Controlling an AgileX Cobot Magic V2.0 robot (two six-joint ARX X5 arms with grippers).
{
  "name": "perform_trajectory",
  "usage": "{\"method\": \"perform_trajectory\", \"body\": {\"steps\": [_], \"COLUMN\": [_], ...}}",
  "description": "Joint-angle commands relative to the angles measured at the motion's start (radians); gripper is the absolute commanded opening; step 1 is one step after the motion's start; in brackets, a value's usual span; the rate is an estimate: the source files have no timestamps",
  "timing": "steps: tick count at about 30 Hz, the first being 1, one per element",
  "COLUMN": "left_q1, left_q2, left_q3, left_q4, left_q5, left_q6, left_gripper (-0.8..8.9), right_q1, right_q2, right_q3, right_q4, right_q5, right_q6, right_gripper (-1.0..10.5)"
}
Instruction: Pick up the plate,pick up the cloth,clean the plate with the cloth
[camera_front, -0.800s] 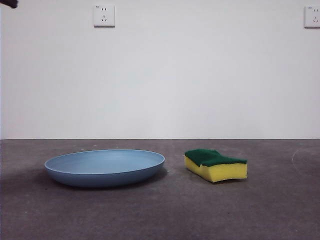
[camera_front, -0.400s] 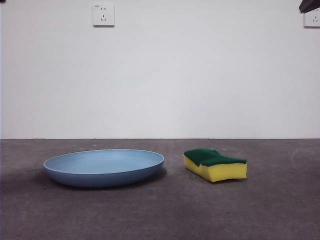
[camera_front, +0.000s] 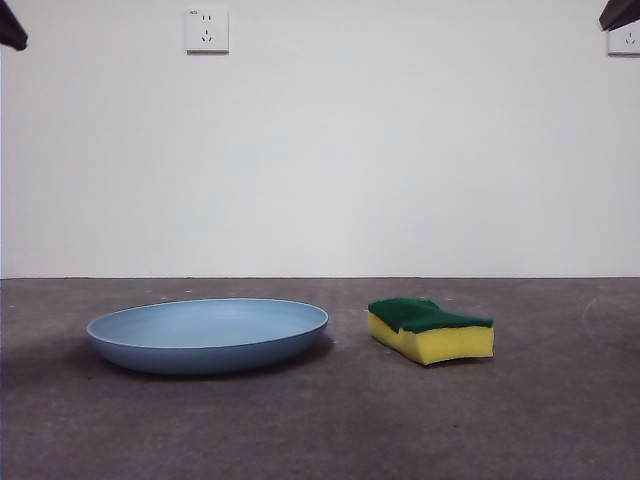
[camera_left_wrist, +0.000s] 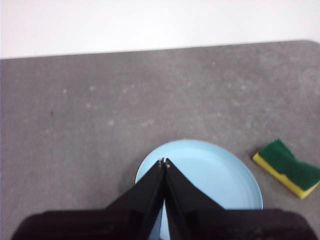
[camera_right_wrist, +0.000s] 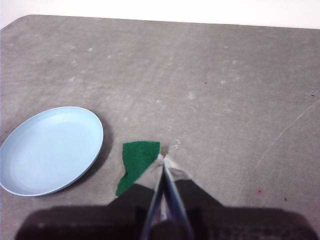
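while flat, cloth (camera_front: 431, 331) lies lengthwise — beside plate (camera_front: 208, 335).

No readable text, label or number shows anywhere.

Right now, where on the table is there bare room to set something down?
Bare grey table runs in front of the plate and the sponge, and beyond the sponge's outer side. Only a narrow gap separates plate and sponge.

Light-blue plate (camera_front: 207, 335) flat on table, green-topped yellow cloth (camera_front: 430, 329) beside it
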Motion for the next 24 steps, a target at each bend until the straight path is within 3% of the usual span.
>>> {"method": "perform_trajectory", "body": {"steps": [1,6,12,24], "left_q1": [0.027,0.130,0.243,0.275], "left_q2": [-0.069,-0.212,-0.417,-0.615], "left_q3": [-0.009,-0.103,-0.337,-0.586], "left_q4": [-0.008,0.066,0.160,0.209], "left_q5": [-0.028,-0.014,-0.013,-0.013], "left_q6": [0.126,0.149,0.146,0.146], "left_gripper": [-0.03,-0.03,-0.03,-0.03], "right_q1": [0.000,0.000,0.000,0.000], "right_q2": [-0.001,-0.001,-0.001,-0.002], "right_q3": [-0.005,-0.005,-0.005,-0.005], "right_q4": [0.003,0.003,0.003,0.003], "right_q5": [0.003,0.003,0.003,0.003], "right_q6": [0.003,0.003,0.003,0.003], "right_gripper": [0.0,0.0,0.0,0.0]}}
